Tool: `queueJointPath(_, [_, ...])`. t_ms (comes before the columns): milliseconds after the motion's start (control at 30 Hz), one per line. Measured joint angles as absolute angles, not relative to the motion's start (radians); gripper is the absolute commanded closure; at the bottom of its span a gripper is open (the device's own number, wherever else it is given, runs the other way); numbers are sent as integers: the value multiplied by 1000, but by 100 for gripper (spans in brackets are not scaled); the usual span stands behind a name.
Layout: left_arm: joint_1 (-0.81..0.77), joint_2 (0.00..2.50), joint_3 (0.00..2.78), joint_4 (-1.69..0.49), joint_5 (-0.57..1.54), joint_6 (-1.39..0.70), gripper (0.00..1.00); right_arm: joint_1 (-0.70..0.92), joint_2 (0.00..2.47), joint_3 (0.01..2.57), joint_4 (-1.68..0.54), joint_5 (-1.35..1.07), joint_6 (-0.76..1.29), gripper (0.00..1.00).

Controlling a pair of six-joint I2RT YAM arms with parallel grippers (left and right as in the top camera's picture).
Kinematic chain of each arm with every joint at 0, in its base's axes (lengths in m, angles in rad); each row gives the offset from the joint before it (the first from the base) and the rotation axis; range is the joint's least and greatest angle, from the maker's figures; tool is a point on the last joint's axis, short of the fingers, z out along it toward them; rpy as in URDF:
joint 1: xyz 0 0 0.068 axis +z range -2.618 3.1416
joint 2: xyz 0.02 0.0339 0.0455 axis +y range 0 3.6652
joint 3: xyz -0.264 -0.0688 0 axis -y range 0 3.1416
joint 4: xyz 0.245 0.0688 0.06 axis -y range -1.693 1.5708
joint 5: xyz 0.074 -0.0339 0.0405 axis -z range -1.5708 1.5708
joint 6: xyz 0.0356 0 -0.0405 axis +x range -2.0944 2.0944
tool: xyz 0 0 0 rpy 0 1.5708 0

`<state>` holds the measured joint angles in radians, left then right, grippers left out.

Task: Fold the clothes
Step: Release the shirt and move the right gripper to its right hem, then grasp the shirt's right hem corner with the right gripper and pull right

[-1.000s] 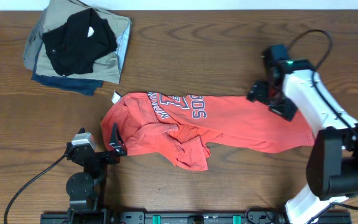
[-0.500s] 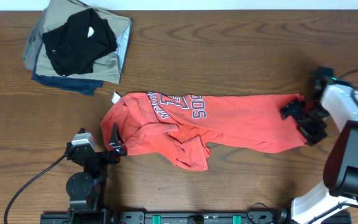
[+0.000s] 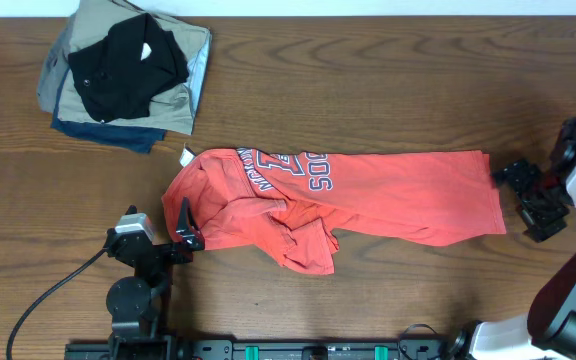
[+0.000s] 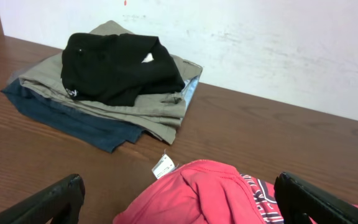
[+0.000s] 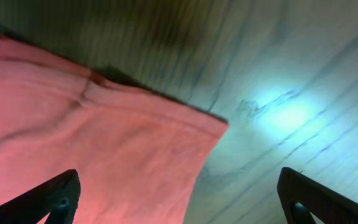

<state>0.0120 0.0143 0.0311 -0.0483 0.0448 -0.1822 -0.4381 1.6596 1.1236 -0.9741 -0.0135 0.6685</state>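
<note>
T-shirt [image 3: 398, 200] released, right fingers [image 5: 48, 204] withdrawn clear of it, spread wide

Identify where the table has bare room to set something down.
Bare wood: the wide strip beyond the T-shirt, right of the folded stack; also in front of its right half. Crowded: the stack's corner and both shirt ends, beside the left gripper and right gripper.

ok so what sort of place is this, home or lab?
Probably a lab test bench: a bare wooden table against a plain white wall, a left arm and a right arm mounted at its edge, with only a red T-shirt and a stack of folded clothes out.
</note>
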Motion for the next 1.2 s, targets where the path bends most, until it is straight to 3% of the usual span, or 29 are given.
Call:
queueJointPath(167, [12, 14, 31, -49, 45, -182, 2, -441, 1662, 1098, -948, 78, 676, 4])
queueJointPath(467, [12, 14, 31, -49, 45, -183, 2, -441, 1662, 994, -860, 139, 693, 28])
queueJointPath(1200, [12, 14, 31, -49, 45, -183, 2, -441, 1662, 879, -719, 67, 654, 28])
